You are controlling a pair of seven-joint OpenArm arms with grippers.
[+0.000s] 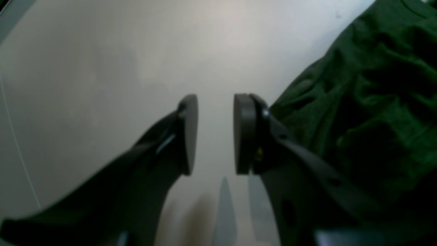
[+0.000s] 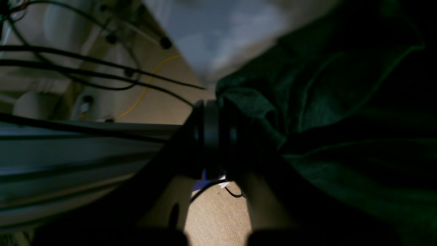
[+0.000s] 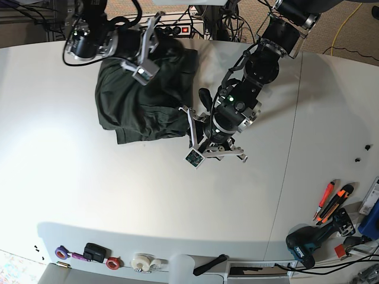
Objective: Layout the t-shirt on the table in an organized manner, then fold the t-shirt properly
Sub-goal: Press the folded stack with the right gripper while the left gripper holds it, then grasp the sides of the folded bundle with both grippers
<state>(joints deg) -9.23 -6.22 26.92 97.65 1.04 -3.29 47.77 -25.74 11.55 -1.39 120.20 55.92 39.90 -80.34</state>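
Along the near edge of the wide white smooth counter [image 3: 148, 201] lie small tape rolls [image 3: 142, 261] and a black clip-like item [image 3: 93, 252]; at the near right corner sit a dark cordless drill [image 3: 311, 242] and red and orange-handled cutters [image 3: 331, 201]. A thin seam line [image 3: 290, 160] crosses the right part of the counter.

Mid-counter, the left tool [image 1: 215, 135] hangs well above the bare surface, its two dark pads [image 1: 244, 133] parted with a clear gap and nothing between them: released.

Just beside it, towards the far left, lies the large dark green plain-fabric t-shirt [image 3: 145, 97], bunched and creased, not spread flat.

At the far edge of the counter, the right tool [image 2: 213, 131] is clenched, its pads pressed together against a fold of the t-shirt's far edge. Beyond that edge, black cables [image 2: 85, 65] and a yellow cable [image 2: 150, 78] run over the tan floor [image 2: 218, 218].
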